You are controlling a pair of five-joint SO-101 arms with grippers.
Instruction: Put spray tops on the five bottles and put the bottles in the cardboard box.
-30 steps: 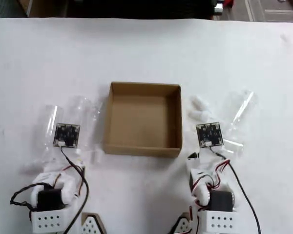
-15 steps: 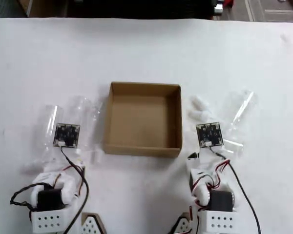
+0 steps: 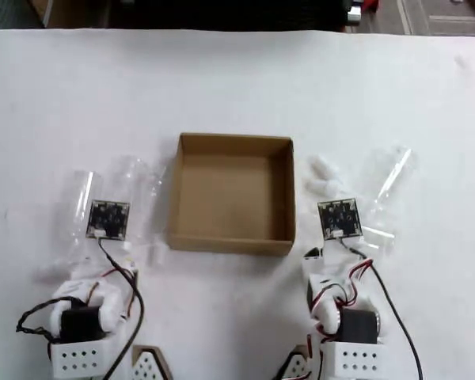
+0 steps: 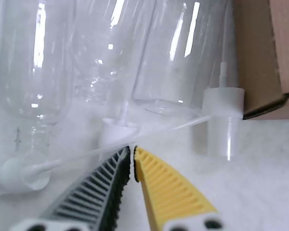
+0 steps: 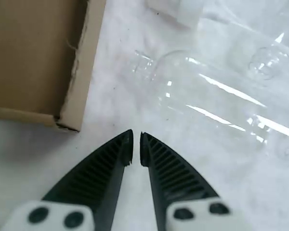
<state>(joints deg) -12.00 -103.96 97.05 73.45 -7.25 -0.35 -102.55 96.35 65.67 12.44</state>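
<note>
The open cardboard box [image 3: 232, 192] sits mid-table with nothing inside. Left of it lie clear bottles [image 3: 81, 199] on their sides; in the left wrist view three clear bottles [image 4: 33, 62] lie side by side, with white spray tops [image 4: 223, 120] and thin dip tubes just below them. My left gripper [image 4: 133, 150] is shut, with nothing in it, its tips close to one spray top [image 4: 116, 134]. Right of the box lie more clear bottles [image 3: 388, 178] and white tops [image 3: 323, 165]. My right gripper [image 5: 135, 137] is shut and holds nothing, just short of a clear bottle [image 5: 216, 96] beside the box corner [image 5: 70, 120].
The white table [image 3: 237, 87] stretches bare behind the box. Both arm bases [image 3: 79, 332] stand at the near edge, with cables trailing. A dark floor strip runs along the far edge.
</note>
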